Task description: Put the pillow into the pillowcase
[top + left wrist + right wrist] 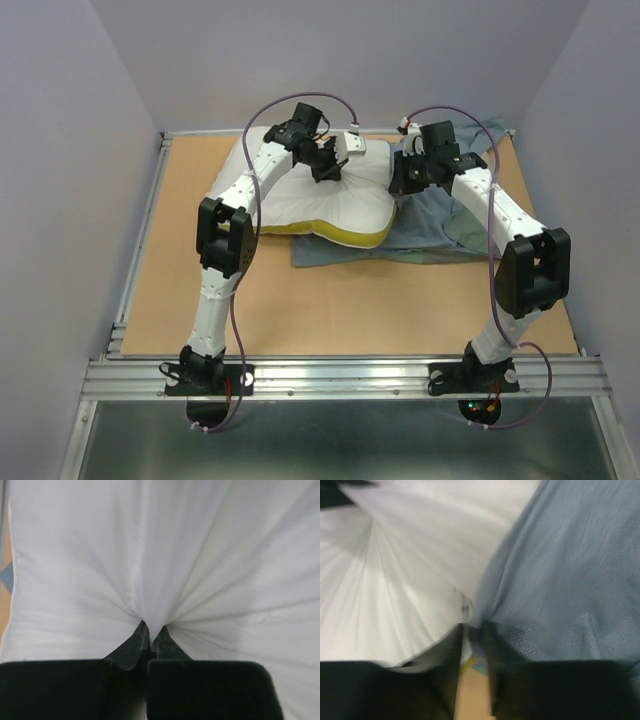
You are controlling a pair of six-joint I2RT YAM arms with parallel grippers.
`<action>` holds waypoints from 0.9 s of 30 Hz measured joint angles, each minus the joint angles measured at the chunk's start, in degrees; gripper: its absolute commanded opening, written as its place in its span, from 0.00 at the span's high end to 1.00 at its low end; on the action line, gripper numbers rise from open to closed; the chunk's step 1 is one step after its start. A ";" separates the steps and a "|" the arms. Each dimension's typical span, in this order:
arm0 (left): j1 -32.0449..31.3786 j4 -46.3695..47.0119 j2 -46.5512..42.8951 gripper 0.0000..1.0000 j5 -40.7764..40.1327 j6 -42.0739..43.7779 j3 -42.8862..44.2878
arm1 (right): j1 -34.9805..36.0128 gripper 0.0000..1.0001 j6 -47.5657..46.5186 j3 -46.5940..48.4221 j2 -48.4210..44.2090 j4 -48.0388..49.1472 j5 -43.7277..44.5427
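At the far side of the counter (200,300): the pillow (362,198) lies flat, white and plain, well apart from the arm bases.
Yellow band (335,233): it runs along the pillow's near edge, curving up toward the right corner.
To the pillow's right: the pillowcase (432,238) lies spread on the counter, grey-blue side up, with a muted green patch showing near the right arm. Its left part touches the pillow and runs under the pillow's near right corner.
Pillow versus pillowcase: the pillow lies outside the case, and none of it can be seen inside.
Left end effector (149,633): it is closed, its two dark fingertips pinching a fold of the pillow's white cover. Creases fan outward from the pinch. In the top view it sits over the pillow's far middle.
Right end effector (473,629): it is all but closed, with only a thin slit between the fingers that shows tan counter. Its tips sit right where the white pillow meets the grey-blue cloth. The wrist view is blurred, so I cannot tell whether any fabric is caught.
Arms: both reach forward from the metal rail (340,376) at the near edge, elbows bent outward.
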 measured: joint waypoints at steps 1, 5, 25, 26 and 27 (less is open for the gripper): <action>0.59 2.16 0.28 1.00 -0.63 -1.97 -0.35 | 0.00 0.46 0.35 0.00 0.00 0.11 0.39; 1.36 12.37 3.63 0.88 -5.49 -9.57 -0.44 | 0.02 0.27 0.96 0.02 0.00 -1.22 2.82; -0.83 4.90 -20.50 0.01 -4.39 10.10 -24.13 | -8.15 0.39 5.03 -19.50 -8.94 -3.13 -2.23; -2.78 4.59 -22.34 0.01 -5.09 12.39 -26.05 | -8.20 0.39 5.38 -19.50 -8.74 -2.95 -2.73; -6.05 4.55 -24.15 0.01 -5.60 14.51 -28.02 | -8.37 0.39 5.62 -19.50 -8.48 -2.84 -3.13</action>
